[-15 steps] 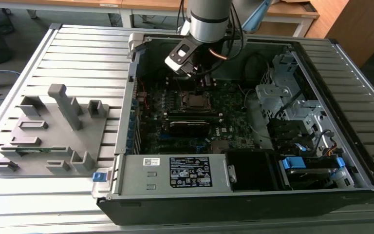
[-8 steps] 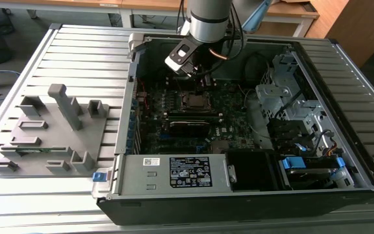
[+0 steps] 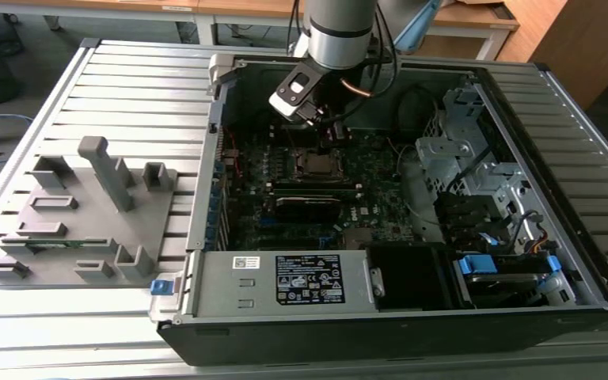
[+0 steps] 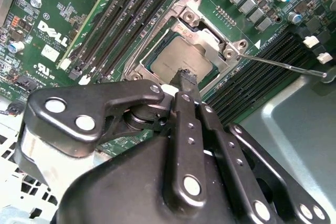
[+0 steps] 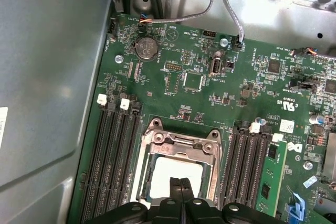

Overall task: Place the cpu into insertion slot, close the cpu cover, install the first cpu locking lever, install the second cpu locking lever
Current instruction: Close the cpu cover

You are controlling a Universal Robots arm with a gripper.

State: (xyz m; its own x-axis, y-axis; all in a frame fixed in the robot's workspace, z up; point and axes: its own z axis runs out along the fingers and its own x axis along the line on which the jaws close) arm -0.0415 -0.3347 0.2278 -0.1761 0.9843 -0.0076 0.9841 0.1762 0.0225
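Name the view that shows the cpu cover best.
The first wrist view: the cpu cover lies nearly square-on, with only one edge behind the tool. The second wrist view shows it slanted and partly hidden by the tool; the exterior view shows it small.

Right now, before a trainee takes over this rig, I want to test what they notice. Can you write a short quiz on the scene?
1. True or false: the cpu lies in the insertion slot.
2. Multiple choice: the tool above the cpu has its fingers A) wide open, B) shut together, C) clamped on a cable.
3. Fill in: in the second wrist view, a thin cpu locking lever sticks out from the socket's corner across the long black ____ slots.

Key: 1 true; 2 B; 3 memory.
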